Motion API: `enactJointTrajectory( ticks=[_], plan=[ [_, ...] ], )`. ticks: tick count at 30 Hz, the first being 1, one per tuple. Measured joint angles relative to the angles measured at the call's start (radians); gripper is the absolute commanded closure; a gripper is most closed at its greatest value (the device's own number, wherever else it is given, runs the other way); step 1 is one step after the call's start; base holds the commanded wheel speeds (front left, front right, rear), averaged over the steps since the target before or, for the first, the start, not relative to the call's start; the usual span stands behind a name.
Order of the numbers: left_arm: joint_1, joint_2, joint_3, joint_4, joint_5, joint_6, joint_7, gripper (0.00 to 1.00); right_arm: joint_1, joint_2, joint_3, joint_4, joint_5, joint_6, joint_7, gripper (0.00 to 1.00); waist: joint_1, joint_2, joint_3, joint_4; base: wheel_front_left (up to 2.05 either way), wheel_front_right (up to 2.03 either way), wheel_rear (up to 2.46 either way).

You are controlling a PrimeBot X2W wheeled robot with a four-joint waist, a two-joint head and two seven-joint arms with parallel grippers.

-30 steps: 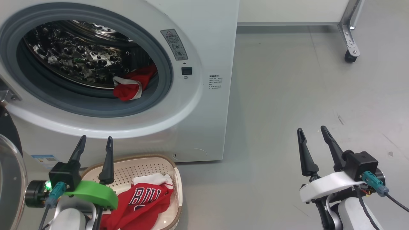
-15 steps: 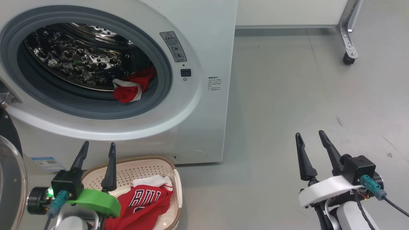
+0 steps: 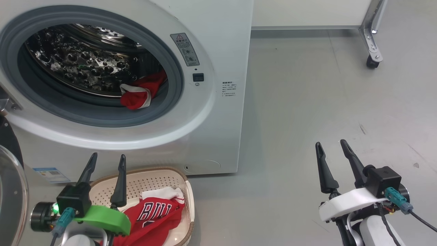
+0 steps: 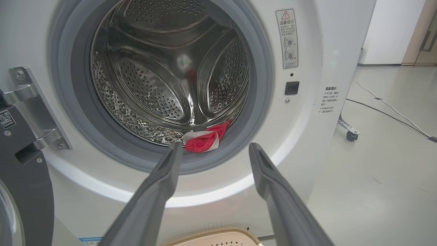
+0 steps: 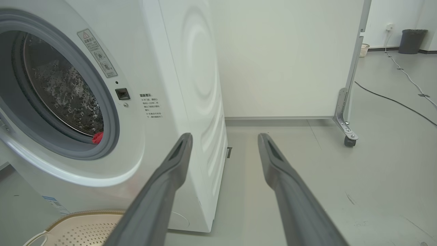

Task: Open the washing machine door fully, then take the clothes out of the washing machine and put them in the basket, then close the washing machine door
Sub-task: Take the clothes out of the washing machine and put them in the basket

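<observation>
**A:** any text you can actually read here?

**B:** red jersey (image 3: 153,218) in the basket (image 3: 146,181) says "BULL" in white, rest hidden; grey sticker (image 3: 185,49) on the washing machine (image 3: 211,136) has a red warning triangle, print under it too tiny

**A:** other labels?

**B:** printed block (image 3: 229,89) beside it and blue label (image 3: 51,174) low down, both unreadable; QR code (image 4: 6,119) on the washing machine door (image 4: 27,198)
</observation>
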Motion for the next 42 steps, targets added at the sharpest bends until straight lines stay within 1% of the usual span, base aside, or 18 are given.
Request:
enactJointTrajectory(
  ticks=[3,27,35,42],
  plan=[
    [0.007,0.0,-0.001,-0.004,0.0,0.007,0.0,0.0,0.0,0.0,0.0,0.0,0.0,0.0,0.0,0.0,0.0,0.0,0.001,0.0,0.0,0.0,0.0],
    [0.013,-0.002,-0.001,-0.026,0.002,0.018,0.0,0.0,0.0,0.0,0.004,-0.008,0.001,0.0,0.0,0.0,0.0,0.0,0.018,-0.005,0.0,0.0,0.0],
    [0.013,-0.002,-0.001,-0.04,0.002,0.021,0.0,0.0,0.0,0.001,0.007,-0.021,0.001,0.0,0.0,0.0,0.0,0.0,0.053,-0.017,0.0,0.0,0.0],
    [0.0,0.01,-0.001,-0.06,0.026,0.021,0.0,0.0,-0.002,0.001,0.008,-0.038,0.003,0.0,0.0,0.0,0.0,0.0,0.116,-0.029,0.0,0.0,0.0]
  ],
)
